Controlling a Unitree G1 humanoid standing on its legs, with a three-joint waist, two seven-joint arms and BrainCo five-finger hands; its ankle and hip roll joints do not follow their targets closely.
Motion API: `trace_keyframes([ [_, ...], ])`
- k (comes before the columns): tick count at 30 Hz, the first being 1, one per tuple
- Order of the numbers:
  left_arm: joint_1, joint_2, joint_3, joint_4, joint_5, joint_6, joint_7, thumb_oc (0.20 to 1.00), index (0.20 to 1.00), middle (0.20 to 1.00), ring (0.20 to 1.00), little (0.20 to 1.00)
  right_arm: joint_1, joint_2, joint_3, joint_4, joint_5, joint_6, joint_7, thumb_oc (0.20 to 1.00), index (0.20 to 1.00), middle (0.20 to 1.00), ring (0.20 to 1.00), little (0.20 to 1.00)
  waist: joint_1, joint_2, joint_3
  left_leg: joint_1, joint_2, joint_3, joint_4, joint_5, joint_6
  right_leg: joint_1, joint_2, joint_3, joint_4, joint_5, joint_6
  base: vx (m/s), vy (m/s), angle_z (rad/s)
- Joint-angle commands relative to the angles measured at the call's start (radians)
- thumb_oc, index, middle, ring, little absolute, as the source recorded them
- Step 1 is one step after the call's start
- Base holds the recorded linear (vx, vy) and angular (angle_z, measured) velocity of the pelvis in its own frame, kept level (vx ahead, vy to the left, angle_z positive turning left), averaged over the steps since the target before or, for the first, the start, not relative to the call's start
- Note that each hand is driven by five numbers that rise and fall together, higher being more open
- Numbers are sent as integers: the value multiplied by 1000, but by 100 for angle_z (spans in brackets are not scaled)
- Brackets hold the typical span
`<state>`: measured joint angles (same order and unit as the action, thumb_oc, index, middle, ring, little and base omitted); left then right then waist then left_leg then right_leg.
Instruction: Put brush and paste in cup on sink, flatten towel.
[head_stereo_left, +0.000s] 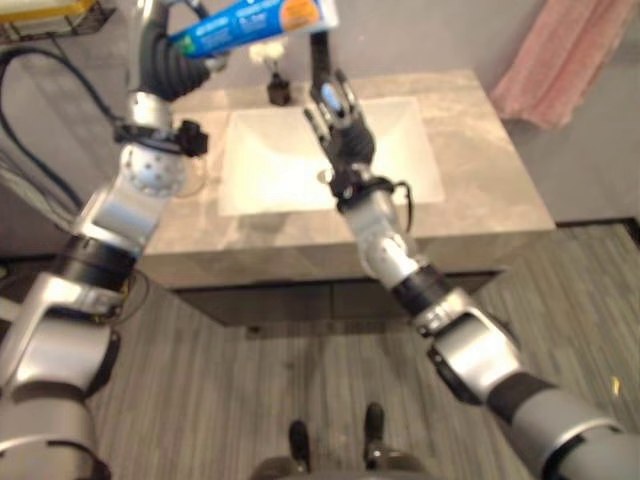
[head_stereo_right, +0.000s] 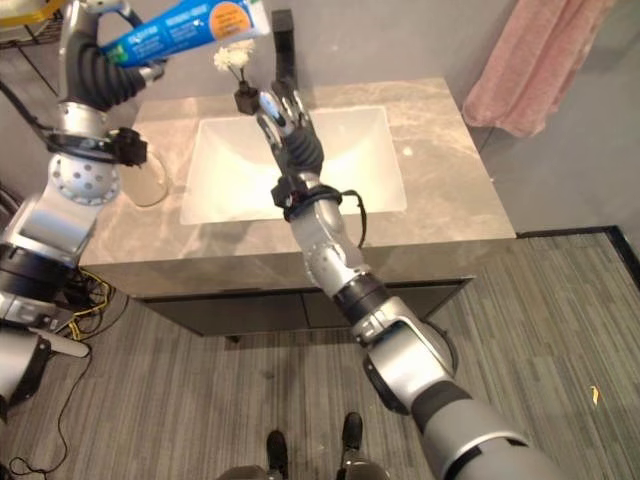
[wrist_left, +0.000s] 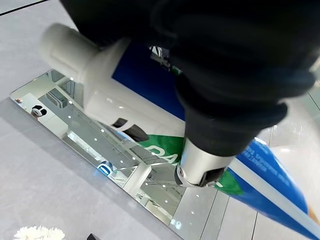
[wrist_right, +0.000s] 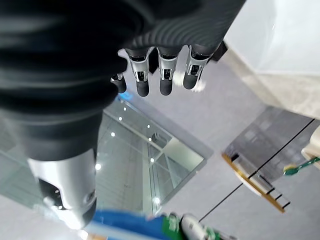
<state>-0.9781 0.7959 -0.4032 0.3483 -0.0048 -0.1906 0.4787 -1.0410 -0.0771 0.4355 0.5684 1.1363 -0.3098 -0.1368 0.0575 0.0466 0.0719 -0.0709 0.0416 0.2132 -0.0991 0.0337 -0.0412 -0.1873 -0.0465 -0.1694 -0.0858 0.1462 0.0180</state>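
Note:
My left hand (head_stereo_left: 200, 58) is raised high over the counter's back left corner, shut on a blue and white toothpaste tube (head_stereo_left: 255, 25). In the left wrist view the tube (wrist_left: 125, 115) lies across the hand, its white cap end sticking out. My right hand (head_stereo_right: 281, 115) hovers over the white basin (head_stereo_right: 230, 170), open, its fingers (wrist_right: 165, 75) straight. An off-white cup (head_stereo_right: 146, 181) stands on the counter left of the basin, below the left arm. A pink towel (head_stereo_right: 540, 60) hangs on the wall to the right.
The grey marble counter (head_stereo_left: 480, 170) runs round the basin. A black faucet (head_stereo_right: 283, 40) and a small dark vase with a white flower (head_stereo_right: 240, 90) stand at the back. A yellow wire basket (head_stereo_left: 50, 15) sits far left. Wood-look floor lies below.

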Motion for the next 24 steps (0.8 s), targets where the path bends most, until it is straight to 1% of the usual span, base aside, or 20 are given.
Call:
trace_keyframes([
  [1, -198, 20, -46, 52, -47, -62, 51, 200, 200, 200, 200, 200, -150, 55, -36, 77, -71, -57, -6, 1000, 1000, 1000, 1000, 1000, 16, -48, -32, -12, 43, -51, 12, -28, -35, 57, -126, -37, -1, -26, 134, 13, 3, 10],
  [5, -189, 26, -48, 47, -49, -69, 45, 200, 200, 200, 200, 200, -181, 53, -20, 83, -105, -51, -17, 1000, 1000, 1000, 1000, 1000, 19, -52, -34, -12, 43, -56, 12, -28, -35, 59, -126, -41, -1, -28, 132, 21, -1, 6],
  [9, -170, 32, -44, 38, -52, -78, 37, 200, 200, 200, 200, 200, -198, 52, -4, 81, -105, -45, -7, 1000, 1000, 1000, 1000, 1000, 17, -56, -35, -8, 43, -59, 12, -29, -36, 65, -124, -40, -1, -32, 129, 18, -2, 3],
  [16, -129, 35, -35, 13, -58, -91, 24, 200, 200, 200, 200, 200, -213, 54, -12, 85, -99, -55, -12, 1000, 1000, 1000, 1000, 1000, 19, -56, -36, -2, 45, -67, 12, -29, -37, 75, -123, -46, -1, -37, 126, 11, -6, 3],
  [24, -113, -15, -38, 22, -68, -94, 21, 200, 200, 200, 200, 200, -247, 47, -60, 52, -134, -101, -61, 1000, 1000, 1000, 1000, 1000, 17, -50, -43, 8, 44, -74, 12, -34, -36, 91, -123, -50, -1, -43, 124, 5, -7, 4],
])
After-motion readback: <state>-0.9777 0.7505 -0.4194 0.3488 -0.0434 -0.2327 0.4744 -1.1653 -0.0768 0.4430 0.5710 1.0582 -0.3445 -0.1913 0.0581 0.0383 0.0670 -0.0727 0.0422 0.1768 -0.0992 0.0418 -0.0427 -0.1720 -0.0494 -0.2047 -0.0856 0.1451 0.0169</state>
